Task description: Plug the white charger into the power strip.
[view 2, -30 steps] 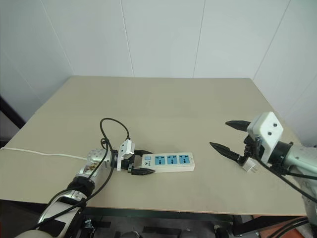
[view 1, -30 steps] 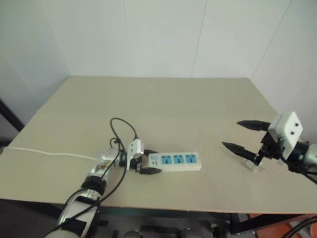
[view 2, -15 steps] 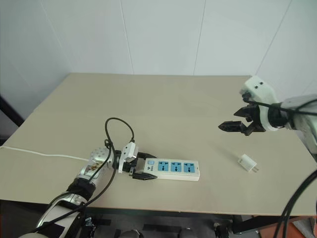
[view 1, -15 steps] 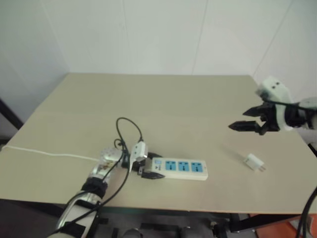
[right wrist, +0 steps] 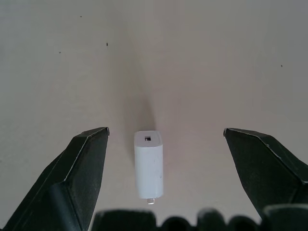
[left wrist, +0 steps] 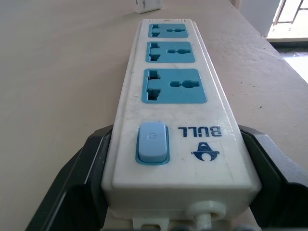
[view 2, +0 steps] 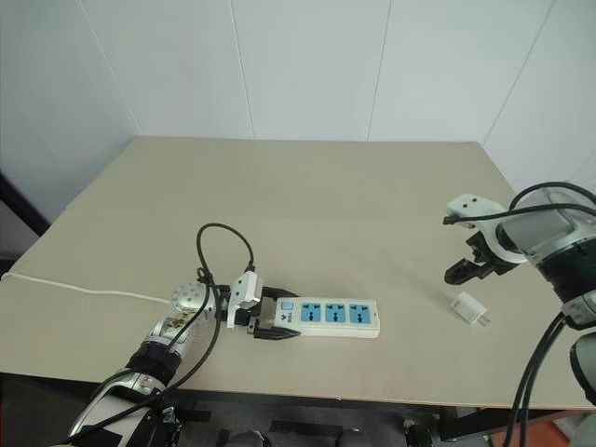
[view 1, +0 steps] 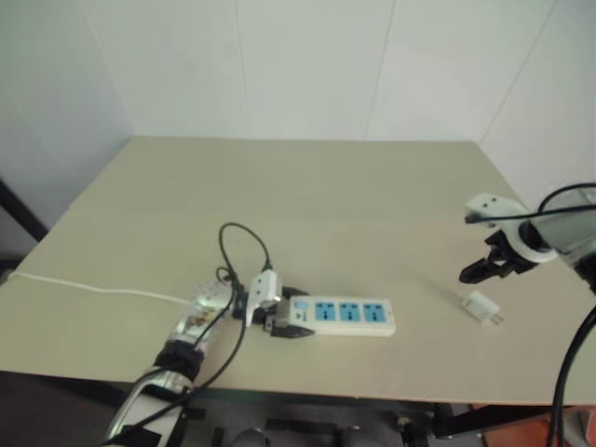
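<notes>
Approach-to-grasp step: left gripper (left wrist: 168, 202) clamps the power strip's (view 2: 331, 315) switch end on the table (view 2: 307, 205); right gripper (right wrist: 166, 144), wide open and empty, straddles the charger (right wrist: 148, 163) lying flat, well apart. Next: descend, close.

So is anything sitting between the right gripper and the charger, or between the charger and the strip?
Nothing visible. The right gripper hangs open over the white charger, which lies on bare table between its fingers. The tabletop from there to the power strip, clamped at its switch end by the left gripper, is bare too.
</notes>
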Available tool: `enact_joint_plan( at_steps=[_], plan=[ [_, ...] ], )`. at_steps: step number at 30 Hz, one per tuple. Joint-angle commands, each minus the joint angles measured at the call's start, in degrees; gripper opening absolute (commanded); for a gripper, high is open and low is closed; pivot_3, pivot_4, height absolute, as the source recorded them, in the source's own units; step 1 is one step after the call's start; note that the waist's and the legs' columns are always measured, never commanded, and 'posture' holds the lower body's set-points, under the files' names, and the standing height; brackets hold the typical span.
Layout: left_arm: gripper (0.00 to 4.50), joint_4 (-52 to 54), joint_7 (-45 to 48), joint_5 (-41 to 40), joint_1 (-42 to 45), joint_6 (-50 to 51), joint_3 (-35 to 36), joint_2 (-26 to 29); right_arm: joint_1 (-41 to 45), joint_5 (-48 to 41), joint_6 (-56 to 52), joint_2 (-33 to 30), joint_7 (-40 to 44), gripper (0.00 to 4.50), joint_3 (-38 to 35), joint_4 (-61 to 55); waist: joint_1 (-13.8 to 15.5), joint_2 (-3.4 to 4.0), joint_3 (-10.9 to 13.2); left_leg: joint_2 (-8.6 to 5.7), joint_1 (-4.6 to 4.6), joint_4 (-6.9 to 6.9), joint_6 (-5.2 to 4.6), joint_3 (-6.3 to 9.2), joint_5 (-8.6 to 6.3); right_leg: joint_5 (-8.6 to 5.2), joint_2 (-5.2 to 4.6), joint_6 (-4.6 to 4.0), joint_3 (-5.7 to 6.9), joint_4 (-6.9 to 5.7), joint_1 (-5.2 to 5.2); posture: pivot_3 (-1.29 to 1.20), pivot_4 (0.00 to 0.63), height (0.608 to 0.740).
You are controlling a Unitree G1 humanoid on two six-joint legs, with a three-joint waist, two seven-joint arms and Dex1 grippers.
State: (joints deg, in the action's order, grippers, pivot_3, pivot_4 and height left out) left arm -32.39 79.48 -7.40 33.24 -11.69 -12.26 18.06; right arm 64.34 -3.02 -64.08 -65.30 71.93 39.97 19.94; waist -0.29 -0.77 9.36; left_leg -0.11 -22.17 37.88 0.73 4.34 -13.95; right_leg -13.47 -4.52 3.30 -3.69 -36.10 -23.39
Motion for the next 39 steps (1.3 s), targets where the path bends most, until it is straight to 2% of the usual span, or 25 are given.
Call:
enact_joint_plan(
  at_steps=[1, 15, 23, 39],
  plan=[
    [3.29, -1.3, 2.0, 2.1, -1.9, 0.5, -3.9, 0.2, 0.8, 3.0, 2.1, -0.4, 2.7, 4.5, -0.6, 0.9, -0.1, 0.0, 0.0, 0.0, 0.0, 0.0, 0.0, 0.0, 0.0, 0.0, 0.0, 0.0, 0.0, 0.0, 0.0, 0.0, 0.15, 0.74],
    [3.29, -1.8, 1.8, 2.4, -1.4, 0.5, -4.0, 0.4, -4.8, 7.8, 4.9, 1.0, 5.6, 4.5, -2.2, 1.0, -0.4, 0.01, 0.0, 0.0, 0.07, 0.0, 0.01, 0.0, 0.0, 0.0, 0.0, 0.0, 0.0, -0.05, 0.04, 0.0, 0.15, 0.74],
    [3.29, -1.9, 1.3, 2.9, -1.3, 0.7, -3.9, 0.8, -7.5, 9.5, 7.3, 4.6, 3.4, 4.5, -2.5, 4.3, -0.4, 0.01, 0.0, 0.0, 0.07, 0.0, 0.01, 0.01, 0.0, 0.0, 0.0, 0.0, 0.0, -0.04, 0.07, 0.0, 0.15, 0.74],
    [3.29, -0.2, 0.0, 2.3, -2.0, 1.7, -3.2, 1.6, -7.1, 12.7, 9.2, 10.8, 2.2, 4.5, -4.5, 13.1, -0.7, 0.02, 0.0, 0.01, 0.18, 0.01, 0.01, 0.01, 0.01, 0.01, 0.03, -0.01, -0.02, -0.09, 0.14, 0.0, 0.15, 0.74]
  ],
)
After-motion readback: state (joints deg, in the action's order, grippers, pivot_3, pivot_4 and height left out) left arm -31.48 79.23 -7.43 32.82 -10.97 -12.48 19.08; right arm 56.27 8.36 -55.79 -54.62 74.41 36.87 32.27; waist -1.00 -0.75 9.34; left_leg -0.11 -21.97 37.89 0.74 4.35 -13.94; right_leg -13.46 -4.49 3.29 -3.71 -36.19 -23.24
